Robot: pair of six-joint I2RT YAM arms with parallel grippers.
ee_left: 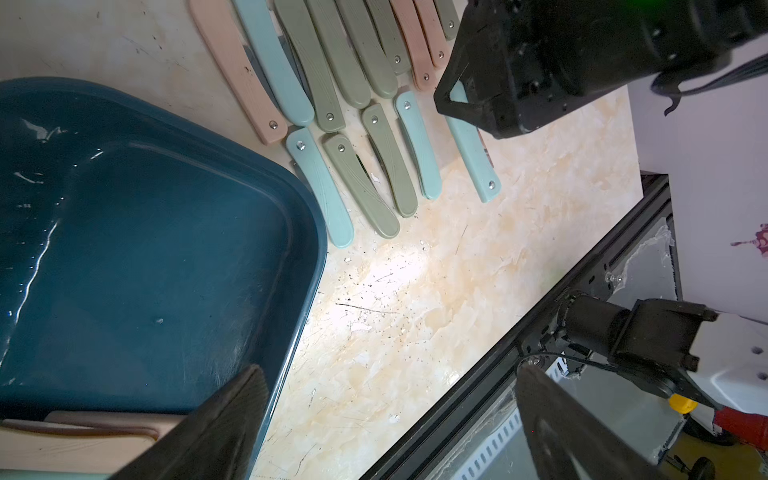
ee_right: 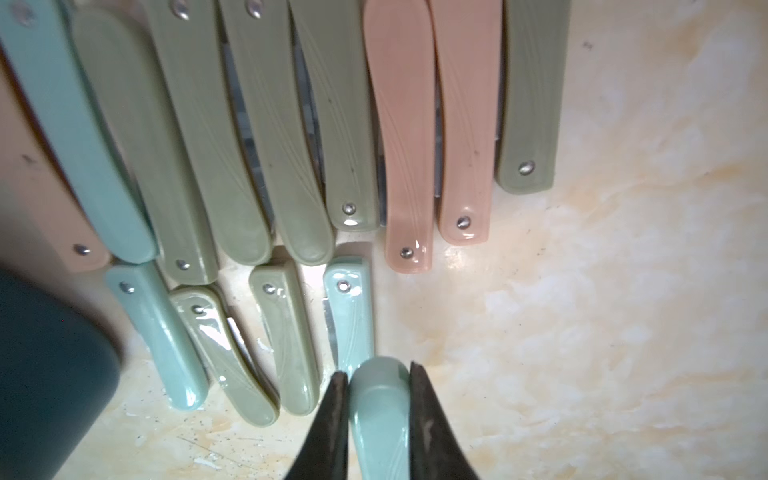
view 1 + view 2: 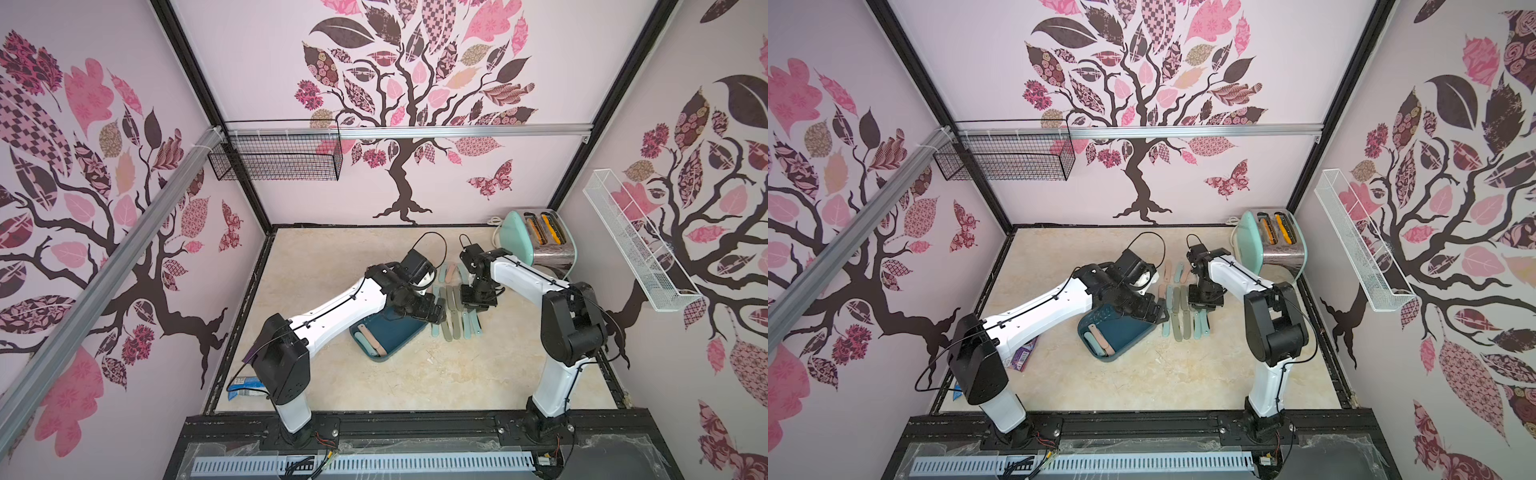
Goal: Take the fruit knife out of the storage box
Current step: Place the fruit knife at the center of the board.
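Off-Task Items

Mint toaster (image 3: 548,245) at the far right corner of the counter (image 3: 395,382), slots up. Blue packet (image 3: 245,390) at the near left corner, partly hidden. Black wire basket (image 3: 278,156) on the back wall (image 3: 457,187), white wire basket (image 3: 636,245) on the right wall (image 3: 685,353).

We are seeing the storage box (image 1: 166,249) as glossy teal plastic catching streaks of light, and the fruit knife (image 2: 380,415) as smooth, shiny mint plastic. The folded knives (image 2: 257,145) beside it are showing the same sleek plastic with small metal rivets, while the tabletop (image 1: 457,291) is looking marbled, scuffed and speckled, and the toaster (image 3: 552,251) is showing brushed metal.
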